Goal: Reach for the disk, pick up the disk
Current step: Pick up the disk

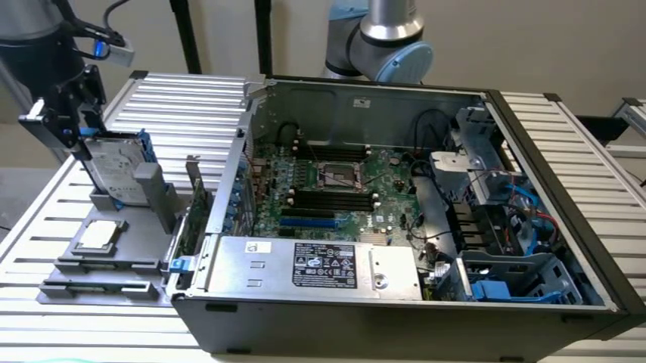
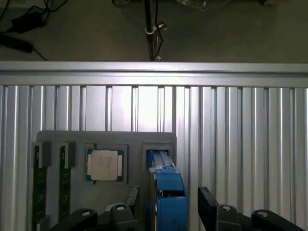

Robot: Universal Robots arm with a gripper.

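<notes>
In the exterior view, nearest the camera stands the dark front wall of an open computer case (image 1: 404,321). Just inside it lies a grey metal box (image 1: 323,265) with a black-and-white sticker. To the exterior view's left of the case, a grey holder (image 1: 111,265) rests on the ribbed aluminium desk (image 1: 91,336), with a small square processor chip (image 1: 98,236) lying flat in one pocket. Behind the chip, the disk (image 1: 109,162) stands on edge in a slot of the same holder, its blue bracket running up the side that faces the case. The jaws hang at the disk's upper edge, spread wide. The wrist view shows one on each side of the disk (image 2: 171,209) with a gap on both sides, so nothing is gripped. Left of the disk in that view sit the chip (image 2: 105,165) and two memory sticks (image 2: 38,192) in the holder (image 2: 106,139). Beyond them are the desk's (image 2: 240,125) slats and the floor (image 2: 226,33). Farther back in the exterior view, the green motherboard (image 1: 343,189) lies in the case, and a silver arm joint (image 1: 389,41) rises behind it.
</notes>
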